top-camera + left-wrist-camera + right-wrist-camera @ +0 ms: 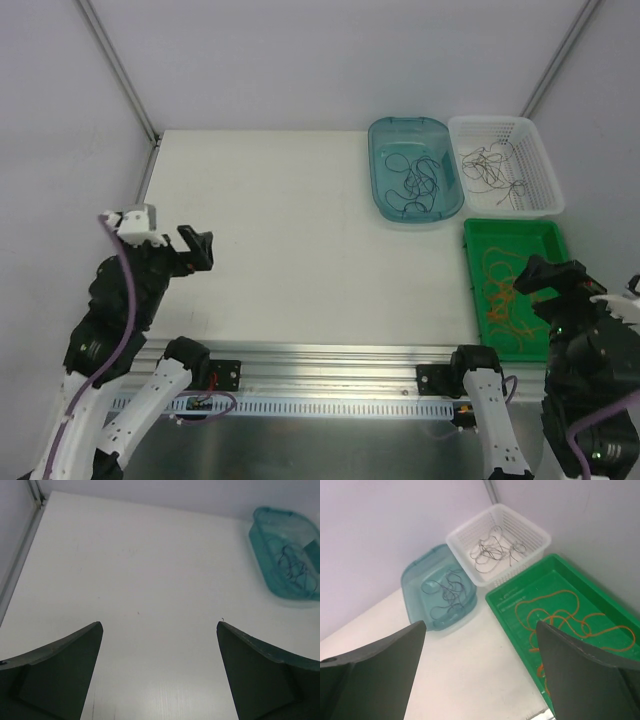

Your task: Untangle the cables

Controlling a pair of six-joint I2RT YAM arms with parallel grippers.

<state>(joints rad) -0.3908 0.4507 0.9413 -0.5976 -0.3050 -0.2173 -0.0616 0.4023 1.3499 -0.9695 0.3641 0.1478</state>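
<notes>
Left hand (159, 625): released, fingers spread wide, held over the desk (280, 240).
Teal tub (385, 130): dark cables (415, 185) are coiled inside.
White basket (500, 122): thin grey cables (490, 165) are laid loose inside.
Green tray (510, 228): orange cables (500, 295) are heaped inside.
Right hand (481, 624): released, nothing gripped, held above the tray's near end.

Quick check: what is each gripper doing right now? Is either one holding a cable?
Left gripper: open, holding nothing.
Right gripper: open, holding nothing.
</notes>
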